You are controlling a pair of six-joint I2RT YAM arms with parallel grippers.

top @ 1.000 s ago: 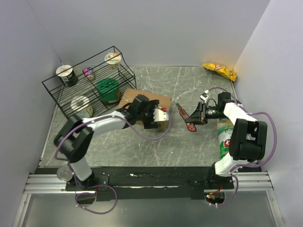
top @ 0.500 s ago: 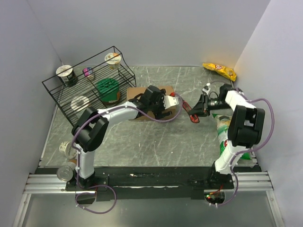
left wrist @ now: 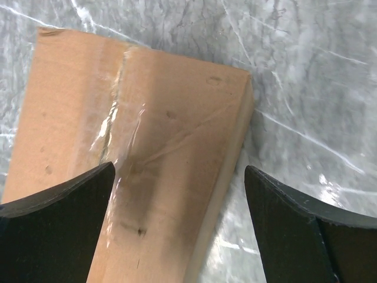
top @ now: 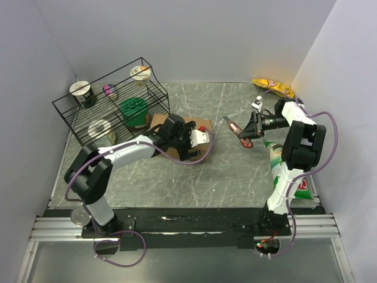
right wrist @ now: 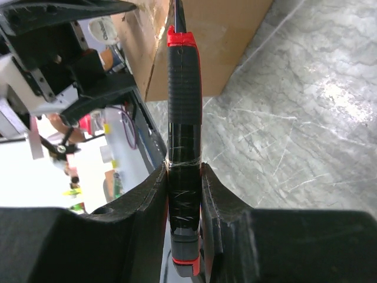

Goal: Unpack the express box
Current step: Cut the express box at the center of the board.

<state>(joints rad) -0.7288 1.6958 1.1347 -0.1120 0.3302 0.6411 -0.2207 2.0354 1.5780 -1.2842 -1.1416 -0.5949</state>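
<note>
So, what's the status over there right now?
Left gripper open, hovering over express box. Right gripper shut on box cutter, blade toward box. Box flaps closed, taped. Wire rack close behind it.

Wire rack (top: 97,81), yellow bag (top: 273,88), can (top: 78,216)

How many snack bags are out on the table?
2: a yellow bag at the far right corner, and a green bag beneath the right arm, partly hidden by it.
</note>
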